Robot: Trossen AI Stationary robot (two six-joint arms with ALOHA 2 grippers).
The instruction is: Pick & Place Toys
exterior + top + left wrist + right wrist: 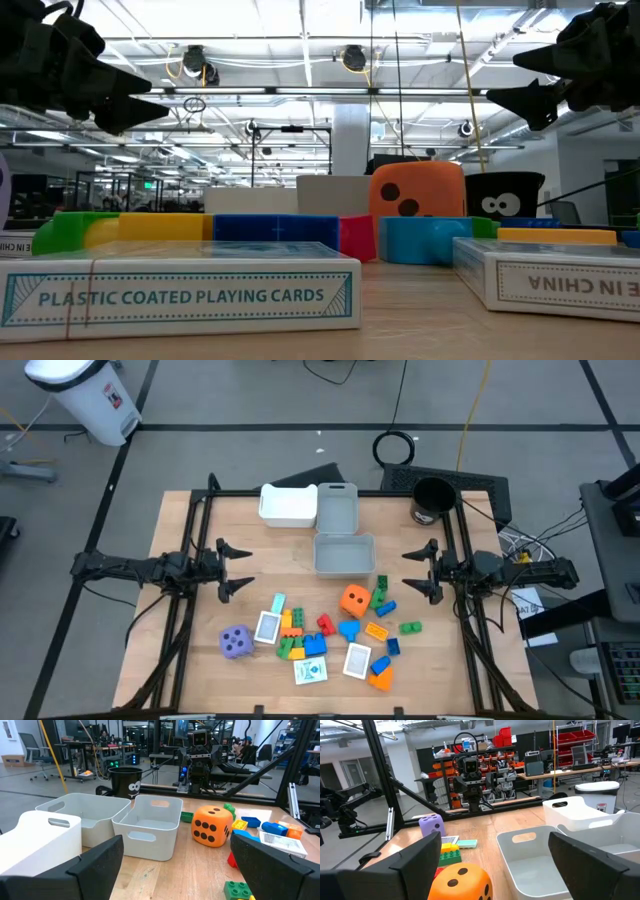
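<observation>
Small building blocks (300, 635) in red, blue, green, yellow and orange lie scattered on the near half of the table. An orange die (354, 600) and a purple die (235, 642) rest among them, with white card packs (357, 660) (268, 627). My left gripper (236, 568) hangs open and empty above the table's left side. My right gripper (418, 572) hangs open and empty above the right side. The orange die also shows in the left wrist view (212, 825) and the right wrist view (462, 882).
Three bins stand at the far middle: a white one (288, 505) and two grey ones (337, 507) (344, 554). A black cup (432, 499) stands at the far right corner. Bare wood lies under both grippers.
</observation>
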